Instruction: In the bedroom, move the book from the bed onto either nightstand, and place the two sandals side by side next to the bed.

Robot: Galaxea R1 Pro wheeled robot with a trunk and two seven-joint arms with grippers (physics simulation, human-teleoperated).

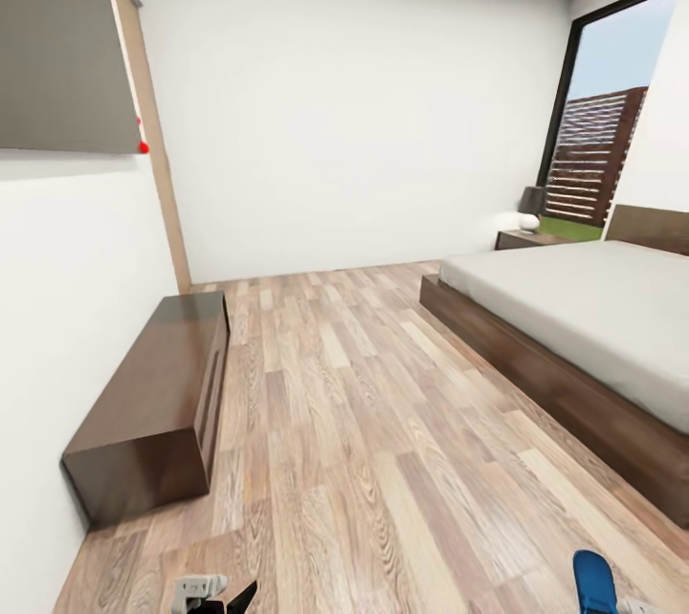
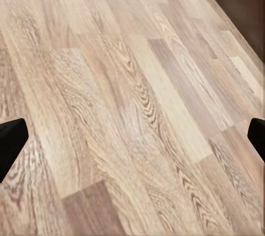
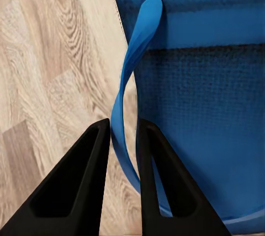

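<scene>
The right hand [image 3: 122, 137] has its two black fingers clamped on the thin curved strap of a bright blue flat flip-flop sandal [image 3: 204, 109], whose textured sole hangs well above the light wood plank floor [image 1: 364, 423]. In the head view that sandal shows at the bottom edge, near the foot of the low bed with dark brown frame and pale grey-white mattress [image 1: 536, 375]. The left hand [image 2: 132, 137] is spread wide over bare planks. A long dark wooden dresser [image 1: 153, 404] stands along the left wall. Farther off, a small dark brown nightstand [image 1: 526, 239] stands beside the headboard.

Matt wood-grain floor [image 1: 364, 423]; textured blue sandal [image 3: 210, 109].
</scene>
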